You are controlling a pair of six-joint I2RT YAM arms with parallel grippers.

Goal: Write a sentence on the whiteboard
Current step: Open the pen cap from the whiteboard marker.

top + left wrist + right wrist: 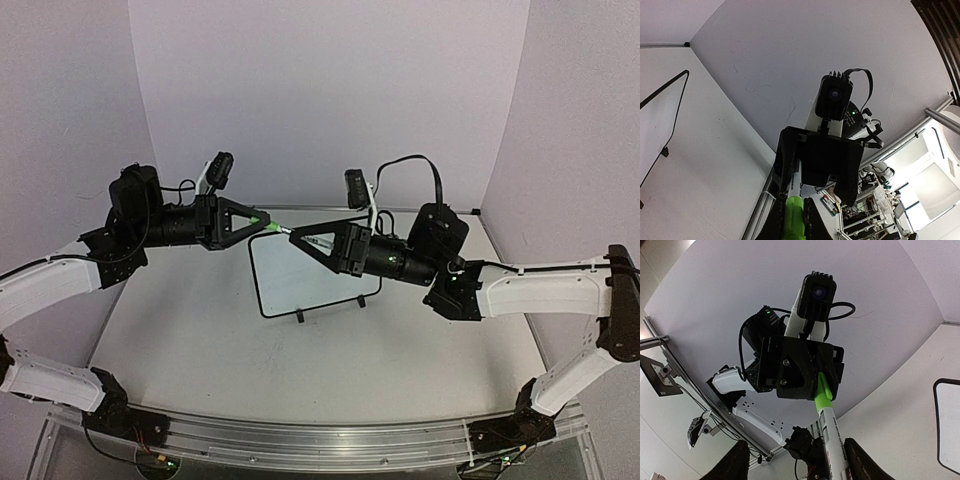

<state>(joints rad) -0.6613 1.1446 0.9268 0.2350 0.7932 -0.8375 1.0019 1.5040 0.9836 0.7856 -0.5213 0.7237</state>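
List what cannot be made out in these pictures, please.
Whether the right fingers touch the marker: right wrist view, bottom edge cuts them off.
Writing on the whiteboard: top view, right fingers cover its upper part; wrist views cut it at their edges.
Marker tip: all views, inside the green cap.

The whiteboard (300, 285), a small white rectangle in a thin black rounded-corner frame, stands on two small black feet near the tabletop's (200, 350) centre, slightly towards the far side.
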